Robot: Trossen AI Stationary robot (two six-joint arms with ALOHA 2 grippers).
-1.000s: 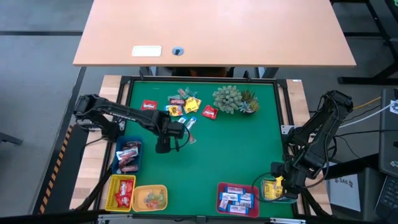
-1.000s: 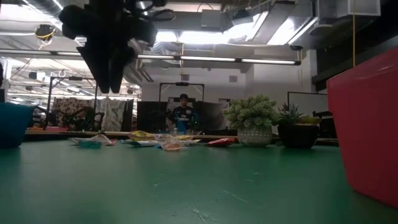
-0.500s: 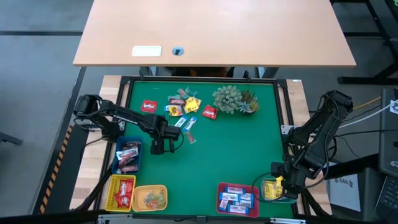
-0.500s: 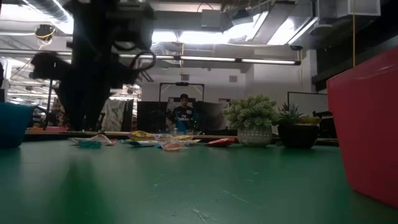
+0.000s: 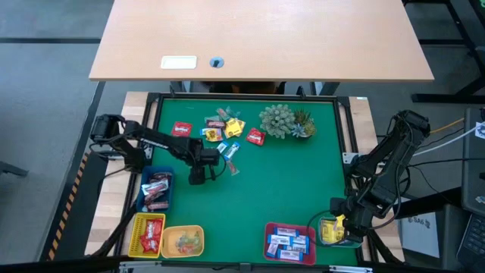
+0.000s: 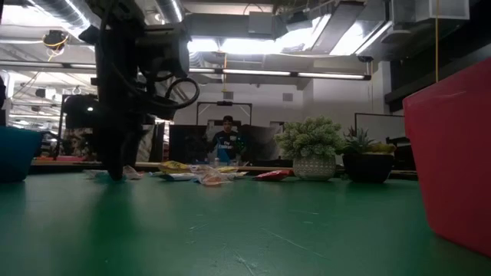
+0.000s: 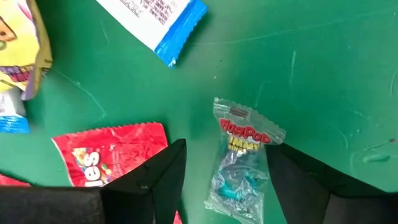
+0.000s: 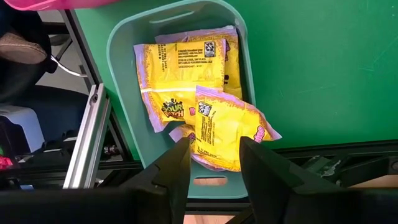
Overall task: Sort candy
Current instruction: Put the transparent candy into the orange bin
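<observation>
Loose candy [image 5: 224,130] lies in a pile on the green mat's far left part. My left gripper [image 5: 198,177] points down at the pile's near edge. It is open, and its fingers stand on either side of a clear-wrapped blue sweet [image 7: 241,163] that lies flat on the mat. Beside the sweet lie a red packet [image 7: 109,155] and a blue-and-white wrapper [image 7: 155,17]. My right gripper [image 5: 339,225] hangs over the teal tray [image 8: 124,93] at the near right, part open and holding nothing. My right gripper's two fingers stand apart above a yellow packet, coming from above and pointing steeply down. The packet sits tilted over other yellow packets [image 8: 177,78] in the teal tray, and one corner [image 8: 270,134] reaches past the tray's rim.
A blue tray [image 5: 156,189], a yellow tray [image 5: 149,233] and an orange tray [image 5: 182,241] stand at the near left, and a red tray [image 5: 289,243] at the near middle. Spiky plants [image 5: 285,121] stand at the far middle. The mat's middle is bare.
My left gripper has gone down to the mat and a little toward the near left, still open. Its fingers now stand around the clear-wrapped sweet at the pile's near edge.
</observation>
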